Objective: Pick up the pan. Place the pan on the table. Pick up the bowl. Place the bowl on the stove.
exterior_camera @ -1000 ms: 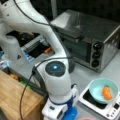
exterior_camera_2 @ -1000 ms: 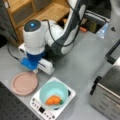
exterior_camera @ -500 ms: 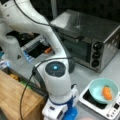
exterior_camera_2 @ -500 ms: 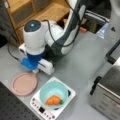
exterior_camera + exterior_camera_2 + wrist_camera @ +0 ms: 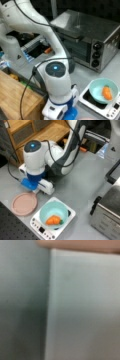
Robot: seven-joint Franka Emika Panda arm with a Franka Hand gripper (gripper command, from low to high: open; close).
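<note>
In a front view, the teal bowl [image 5: 103,93] with an orange carrot [image 5: 107,93] sits on the stove [image 5: 100,105]. In a front view the pan [image 5: 24,203] lies on the table [image 5: 82,185], the gripper [image 5: 37,190] low beside it. The wrist view shows grey surface and a pinkish-brown edge at the top. All four steps look done; whether the claw is open I cannot tell.

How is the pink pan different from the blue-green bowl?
The pan is pinkish-brown, flat and shallow; the bowl is teal and deeper. The pan lies empty on the table; the bowl sits on the stove and holds an orange, carrot-like thing. Both are round.
</note>
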